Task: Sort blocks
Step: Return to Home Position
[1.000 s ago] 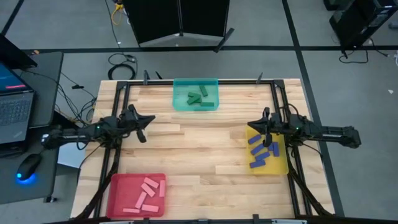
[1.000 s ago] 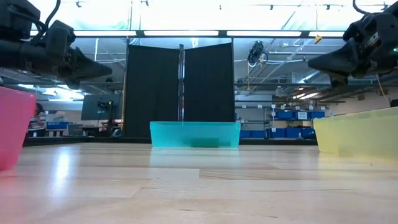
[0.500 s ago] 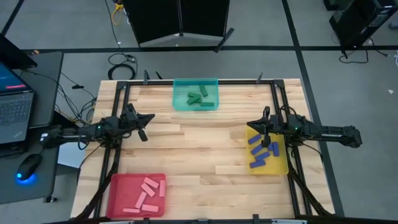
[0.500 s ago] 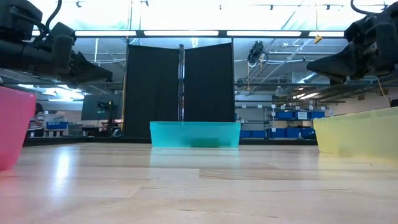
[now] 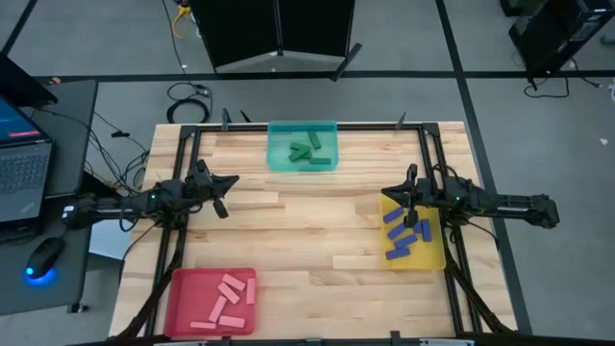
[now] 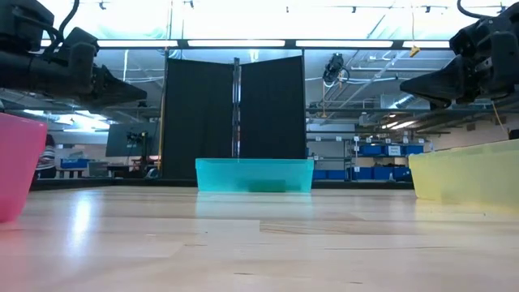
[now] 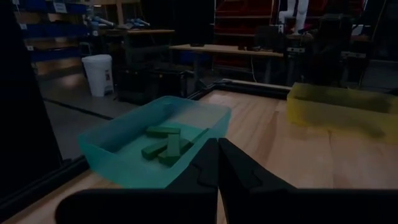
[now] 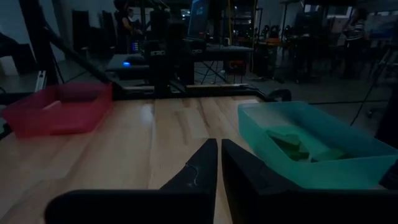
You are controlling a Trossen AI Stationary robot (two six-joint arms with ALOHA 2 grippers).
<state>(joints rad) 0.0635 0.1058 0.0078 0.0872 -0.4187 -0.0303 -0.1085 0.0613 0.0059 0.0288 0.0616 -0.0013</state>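
The left gripper (image 5: 223, 188) has pulled back a tiny bit. The right gripper (image 5: 396, 197) has stayed put. Both are pinched shut and hold nothing. Green blocks (image 5: 306, 151) lie in the teal tray (image 5: 272, 144), blue blocks (image 5: 404, 235) in the yellow tray (image 5: 437, 258), and pink blocks (image 5: 226, 298) in the red tray (image 5: 179, 288). If the right arm dips, it could bump the yellow tray and spill blocks.

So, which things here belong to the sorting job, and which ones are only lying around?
Job: green blocks in the teal tray; blue blocks in the yellow tray; pink blocks in the red tray; left gripper and right gripper, both shut, held above the table.
Around: laptop, mouse, floor cable, black screen.
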